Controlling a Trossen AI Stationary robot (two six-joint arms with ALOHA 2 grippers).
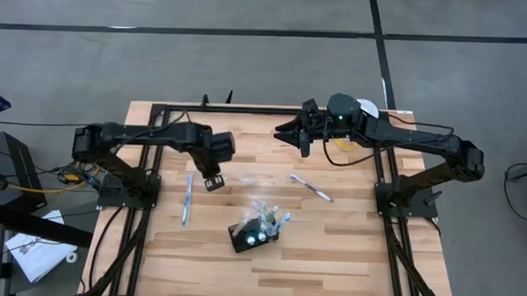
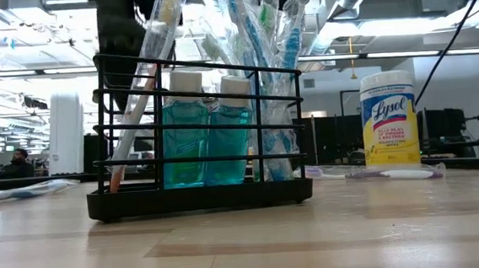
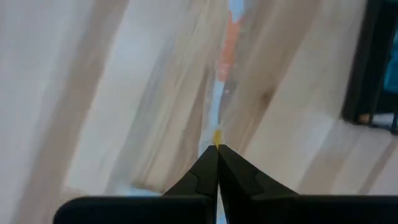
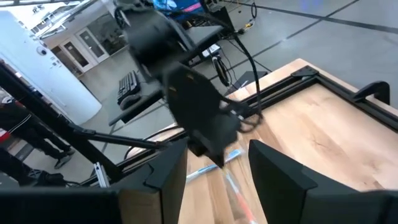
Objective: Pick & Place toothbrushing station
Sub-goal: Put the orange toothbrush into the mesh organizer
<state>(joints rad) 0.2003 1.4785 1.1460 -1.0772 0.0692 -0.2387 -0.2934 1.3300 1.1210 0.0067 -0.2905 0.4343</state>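
Black wire toothbrushing station [image 1: 252, 235] standing near worktop [image 1: 348, 248] front edge; left claw [image 1: 214, 182] closed on toothbrush, right claw [image 1: 290, 136] open, best lowered squarely over station's rim.

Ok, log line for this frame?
left gripper: shut, holding toothbrush | right gripper: open, empty, far edge | toothbrushing station: standing on table, untouched
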